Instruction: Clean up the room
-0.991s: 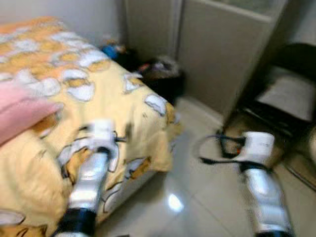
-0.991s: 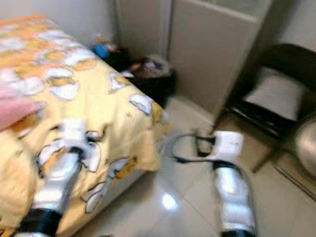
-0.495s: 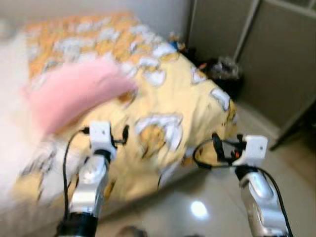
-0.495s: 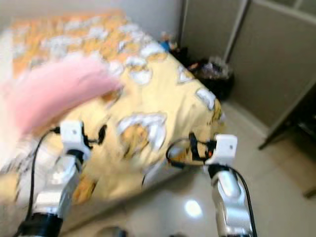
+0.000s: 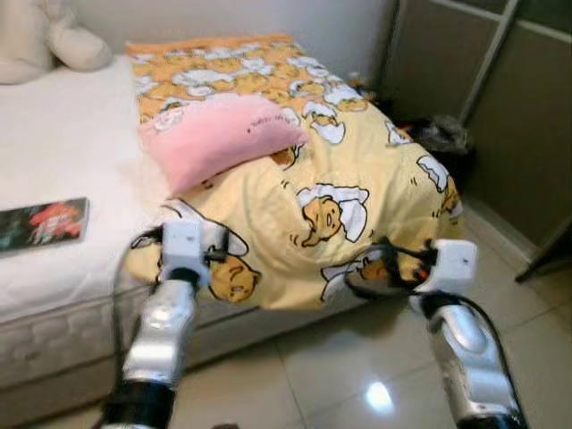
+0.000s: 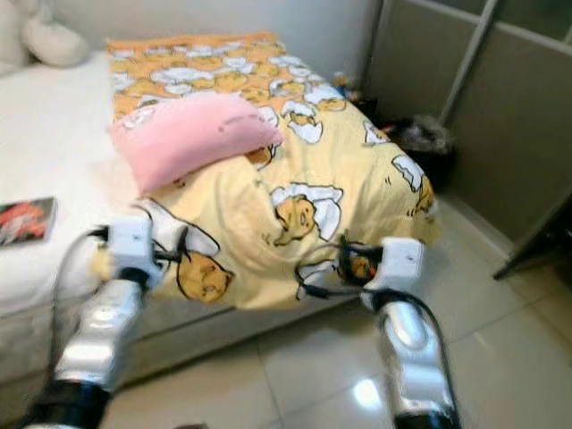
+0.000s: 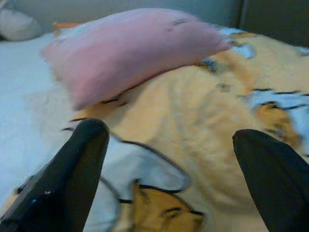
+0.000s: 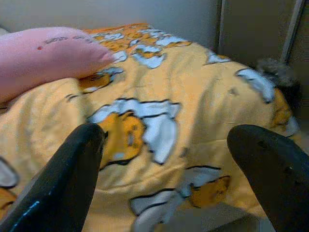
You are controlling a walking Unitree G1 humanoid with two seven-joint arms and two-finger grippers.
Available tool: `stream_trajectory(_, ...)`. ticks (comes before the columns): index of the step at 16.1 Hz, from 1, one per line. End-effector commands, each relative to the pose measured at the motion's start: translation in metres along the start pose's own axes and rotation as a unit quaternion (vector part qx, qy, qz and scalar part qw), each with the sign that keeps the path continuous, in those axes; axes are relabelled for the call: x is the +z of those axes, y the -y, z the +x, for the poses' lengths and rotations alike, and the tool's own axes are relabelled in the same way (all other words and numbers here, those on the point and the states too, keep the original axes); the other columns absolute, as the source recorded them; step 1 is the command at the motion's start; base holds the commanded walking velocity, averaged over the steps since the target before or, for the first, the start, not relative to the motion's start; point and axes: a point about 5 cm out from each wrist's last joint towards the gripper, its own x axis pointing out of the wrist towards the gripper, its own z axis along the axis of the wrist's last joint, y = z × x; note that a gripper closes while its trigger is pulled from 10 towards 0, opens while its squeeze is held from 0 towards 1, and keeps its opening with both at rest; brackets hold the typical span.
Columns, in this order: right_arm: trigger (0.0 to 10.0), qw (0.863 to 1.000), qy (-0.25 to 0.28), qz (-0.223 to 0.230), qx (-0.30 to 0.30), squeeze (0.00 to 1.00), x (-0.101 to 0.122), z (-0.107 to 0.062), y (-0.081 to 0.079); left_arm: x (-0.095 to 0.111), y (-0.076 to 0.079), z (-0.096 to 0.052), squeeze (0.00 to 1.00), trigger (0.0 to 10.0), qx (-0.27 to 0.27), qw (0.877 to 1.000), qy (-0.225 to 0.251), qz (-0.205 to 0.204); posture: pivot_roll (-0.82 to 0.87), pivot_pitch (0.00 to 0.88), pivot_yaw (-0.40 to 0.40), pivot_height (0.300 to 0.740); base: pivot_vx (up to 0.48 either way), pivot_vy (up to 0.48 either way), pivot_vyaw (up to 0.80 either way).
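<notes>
A book [image 5: 43, 223] lies flat on the bare white mattress [image 5: 71, 170] at the far left. A pink pillow [image 5: 219, 136] rests on the rumpled yellow cartoon-print blanket [image 5: 357, 170], which covers the bed's right side and hangs over the edge. The left tool [image 7: 169, 159] is released, fingers spread, holding nothing, just short of the blanket's edge. The right tool [image 8: 164, 164] is likewise released near the hanging corner. A dark bin [image 5: 442, 143] stands beyond the bed by the sliding doors [image 5: 500, 98].

Both silver arms reach forward, level. Left gripper [image 7: 174, 174] fingers spread wide, holding nothing. Right gripper [image 8: 178, 179] fingers also wide apart, holding nothing.
</notes>
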Motion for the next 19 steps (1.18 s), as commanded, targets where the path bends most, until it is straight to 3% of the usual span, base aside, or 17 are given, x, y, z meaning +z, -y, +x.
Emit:
stream_trajectory(1,10.0,1.000,0.013,0.002,0.004,0.00,0.005,0.001,-0.002,0.008,-0.002,0.002,0.00,10.0,0.004,1.000,0.014,0.016,-0.07,0.000,0.012,0.740,0.000,-0.480,0.46)
stream_trajectory(2,10.0,1.000,0.016,0.001,0.011,0.00,0.006,0.001,-0.005,0.008,-0.002,0.002,0.00,10.0,0.010,1.000,0.014,0.019,-0.07,0.000,0.010,0.740,0.000,-0.480,0.46)
stream_trajectory(5,10.0,0.999,0.021,-0.005,0.026,0.00,0.009,0.002,-0.009,0.005,-0.004,0.003,0.00,10.0,0.017,1.000,0.002,-0.024,-0.06,0.000,0.005,0.740,0.000,-0.160,0.45)
stream_trajectory(12,10.0,0.999,0.018,-0.009,0.045,0.02,0.007,0.006,-0.012,0.009,-0.010,0.006,0.00,10.0,0.027,1.000,0.012,-0.001,-0.05,0.000,-0.001,0.740,0.000,0.000,0.45)
stream_trajectory(14,10.0,0.997,0.007,-0.049,0.053,0.02,0.005,0.006,-0.015,0.010,-0.014,0.006,0.00,10.0,0.031,0.999,0.012,-0.018,-0.05,0.000,0.000,0.740,0.480,0.000,0.63)
stream_trajectory(16,10.0,0.999,0.019,-0.017,0.049,0.00,0.006,0.006,-0.015,0.010,-0.019,0.008,0.00,10.0,0.044,0.999,0.009,-0.026,-0.06,0.000,0.004,0.740,0.480,0.000,0.00)
stream_trajectory(19,10.0,0.999,0.018,-0.018,0.031,0.00,0.007,0.006,-0.011,0.014,-0.010,0.010,0.00,10.0,0.018,0.999,0.021,-0.016,-0.07,0.000,0.014,0.740,0.480,0.000,0.00)
